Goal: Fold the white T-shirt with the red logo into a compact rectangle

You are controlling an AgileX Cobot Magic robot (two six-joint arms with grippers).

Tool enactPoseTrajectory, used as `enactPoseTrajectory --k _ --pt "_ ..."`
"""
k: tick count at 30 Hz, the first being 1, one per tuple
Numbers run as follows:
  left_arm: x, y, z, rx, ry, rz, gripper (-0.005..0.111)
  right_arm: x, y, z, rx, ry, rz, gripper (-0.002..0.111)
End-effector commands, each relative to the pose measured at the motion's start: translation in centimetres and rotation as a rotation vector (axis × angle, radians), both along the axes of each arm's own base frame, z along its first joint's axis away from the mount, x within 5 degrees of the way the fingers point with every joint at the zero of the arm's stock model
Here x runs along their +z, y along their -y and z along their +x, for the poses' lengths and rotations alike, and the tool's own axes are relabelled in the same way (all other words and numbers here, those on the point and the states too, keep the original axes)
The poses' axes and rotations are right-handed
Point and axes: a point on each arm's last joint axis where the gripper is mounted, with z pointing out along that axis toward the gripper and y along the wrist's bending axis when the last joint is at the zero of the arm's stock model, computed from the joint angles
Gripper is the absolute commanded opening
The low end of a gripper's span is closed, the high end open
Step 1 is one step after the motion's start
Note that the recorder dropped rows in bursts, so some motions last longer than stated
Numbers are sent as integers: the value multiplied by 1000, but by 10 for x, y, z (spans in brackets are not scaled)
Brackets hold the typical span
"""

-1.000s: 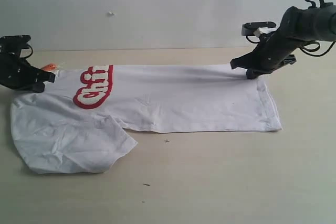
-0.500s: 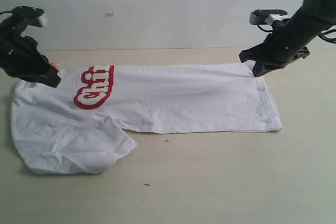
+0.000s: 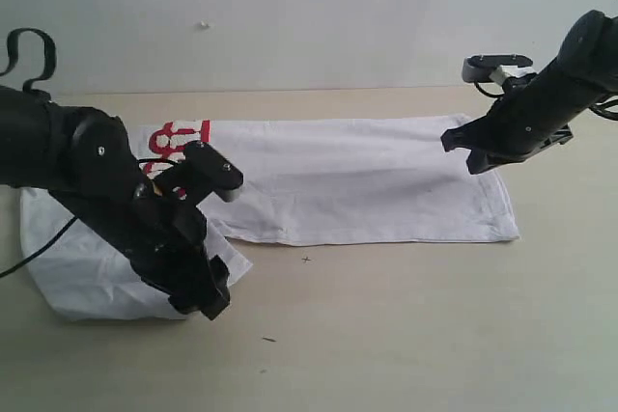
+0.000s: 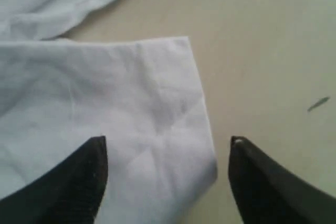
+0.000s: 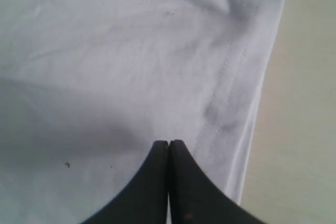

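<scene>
The white T-shirt lies flat across the table, folded lengthwise, with one sleeve spread toward the front left. Only the top of the red logo shows; my left arm covers the rest. My left gripper is open at the sleeve's front corner. In the left wrist view its jaws straddle the sleeve edge, one fingertip over cloth and one over bare table. My right gripper hovers shut over the hem end. Its closed tips show nothing between them, above the stitched hem.
The beige table stretches in front of and to the right of the shirt. A small dark speck and a tiny mark lie on it. A pale wall stands behind.
My left arm has swung from the collar at the far left to the sleeve's front corner, now covering most of the logo. My right gripper has shifted slightly forward over the hem.
</scene>
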Motion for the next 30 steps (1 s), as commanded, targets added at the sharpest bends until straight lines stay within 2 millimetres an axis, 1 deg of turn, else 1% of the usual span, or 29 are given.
enactPoseTrajectory --k 1,3,4,7,9,10,14,17,22,26,29,30 --pt "-20 0 -6 -13 -26 69 64 4 0 1 9 25 -5 0" --pt "-22 -2 -5 -4 -19 82 60 4 0 1 9 25 -5 0" --pt "-22 -2 -4 -2 -10 90 48 4 0 1 9 25 -5 0" --pt "-20 -3 -5 -11 -33 104 20 4 0 1 10 25 -6 0" --pt "-15 -2 -4 -25 -39 108 5 4 0 1 12 25 -6 0" --pt "-12 -2 -4 -36 -40 110 0 4 0 1 11 28 -7 0" --pt "10 -1 -2 -118 -23 132 0 4 0 1 11 28 -7 0" --pt "32 -4 5 -194 29 215 0 4 0 1 15 28 -9 0" --pt "65 -15 24 -341 235 411 0 4 0 2 17 33 -12 0" --pt "74 -18 38 -457 389 535 0 5 0 2 14 43 -16 0" --pt "73 -13 48 -545 501 556 1 5 1 3 12 47 -17 0" --pt "73 -10 51 -581 547 563 3 5 1 3 12 47 -17 0"
